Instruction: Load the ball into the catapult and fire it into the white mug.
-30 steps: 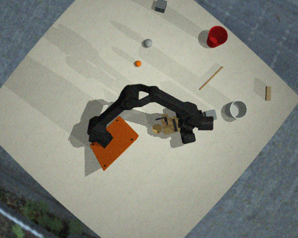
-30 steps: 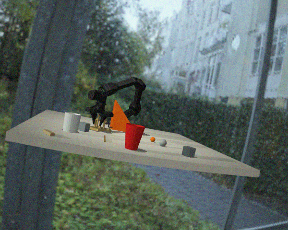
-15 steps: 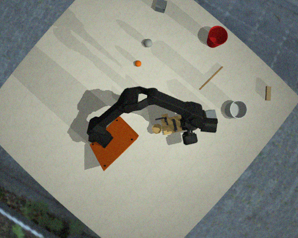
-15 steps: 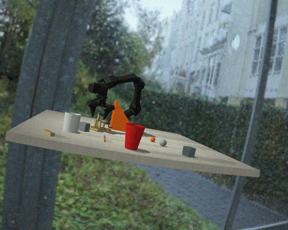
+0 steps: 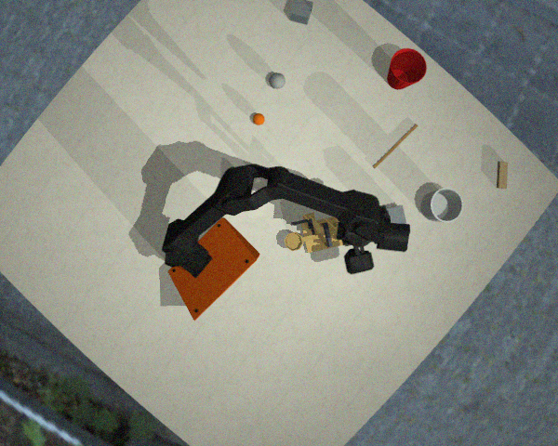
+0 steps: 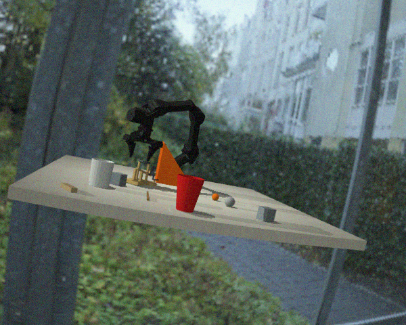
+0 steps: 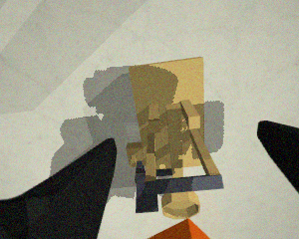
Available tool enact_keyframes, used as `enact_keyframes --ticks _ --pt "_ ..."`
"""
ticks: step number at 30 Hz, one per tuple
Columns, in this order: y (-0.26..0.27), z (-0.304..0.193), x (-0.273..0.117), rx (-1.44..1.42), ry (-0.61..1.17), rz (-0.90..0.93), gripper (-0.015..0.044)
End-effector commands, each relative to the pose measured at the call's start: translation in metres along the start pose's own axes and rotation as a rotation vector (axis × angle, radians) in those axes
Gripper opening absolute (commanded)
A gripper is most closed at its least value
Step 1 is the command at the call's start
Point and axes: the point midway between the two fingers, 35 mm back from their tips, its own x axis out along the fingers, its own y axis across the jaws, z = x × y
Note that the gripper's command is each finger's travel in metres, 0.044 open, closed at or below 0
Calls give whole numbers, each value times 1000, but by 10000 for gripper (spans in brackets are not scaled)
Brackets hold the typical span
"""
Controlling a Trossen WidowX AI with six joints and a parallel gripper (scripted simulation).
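Observation:
The wooden catapult stands beside the orange panel, with dark bars across its frame. Its round cup shows no ball in it. My gripper is open and empty above the catapult, one finger to each side of it in the wrist view. The white mug stands upright beyond the catapult. An orange ball and a larger grey ball lie on the table. The arm hides part of the catapult in the top view.
A grey block sits between catapult and mug. A red cup, a thin wooden strip, a wooden block and another grey block stand farther out. An orange panel is by the arm's base.

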Motion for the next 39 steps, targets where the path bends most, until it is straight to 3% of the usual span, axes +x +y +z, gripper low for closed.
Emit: enact_keyframes --ticks 1,39 --pt "3 -5 30 4 23 5 440" --pt "4 -6 83 4 24 7 440"
